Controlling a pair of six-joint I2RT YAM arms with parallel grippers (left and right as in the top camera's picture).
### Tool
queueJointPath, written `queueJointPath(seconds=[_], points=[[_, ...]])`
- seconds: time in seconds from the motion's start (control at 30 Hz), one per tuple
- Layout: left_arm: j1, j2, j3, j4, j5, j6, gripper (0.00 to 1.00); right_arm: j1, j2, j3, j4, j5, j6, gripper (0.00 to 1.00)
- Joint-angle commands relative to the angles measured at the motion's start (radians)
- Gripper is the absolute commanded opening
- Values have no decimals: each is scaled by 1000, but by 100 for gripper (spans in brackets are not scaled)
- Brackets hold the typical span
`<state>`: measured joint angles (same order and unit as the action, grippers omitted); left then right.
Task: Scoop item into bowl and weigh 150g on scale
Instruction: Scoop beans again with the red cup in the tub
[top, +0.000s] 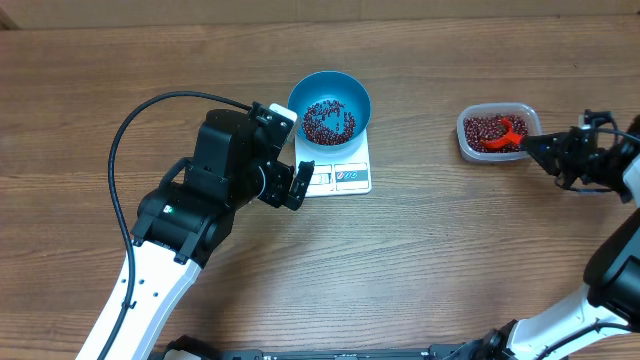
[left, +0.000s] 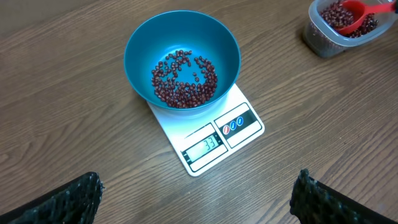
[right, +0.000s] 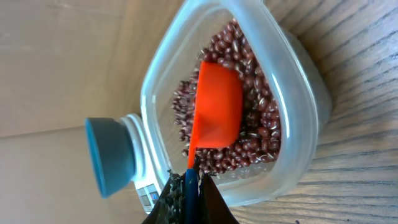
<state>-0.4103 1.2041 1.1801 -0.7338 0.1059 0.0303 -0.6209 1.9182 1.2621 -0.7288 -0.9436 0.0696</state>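
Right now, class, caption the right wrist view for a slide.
Right gripper, shut on a red scoop, holds it among beans in the clear tub; blue bowl on scale beyond.

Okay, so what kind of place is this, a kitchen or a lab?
Probably a robot test bench, not a kitchen: robot arms over a plain wooden table, with a white scale, a blue bowl of beans and a clear tub with an orange scoop.
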Motion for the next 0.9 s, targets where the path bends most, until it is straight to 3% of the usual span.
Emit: queueJointPath(seconds=[0.0, 0.87], points=[[4, -15, 0, 1, 18, 19, 100, -14, 5, 1, -3, -92, -26, 4], [4, -15, 0, 1, 18, 19, 100, -16, 5, 1, -119, -249, -158, 4]])
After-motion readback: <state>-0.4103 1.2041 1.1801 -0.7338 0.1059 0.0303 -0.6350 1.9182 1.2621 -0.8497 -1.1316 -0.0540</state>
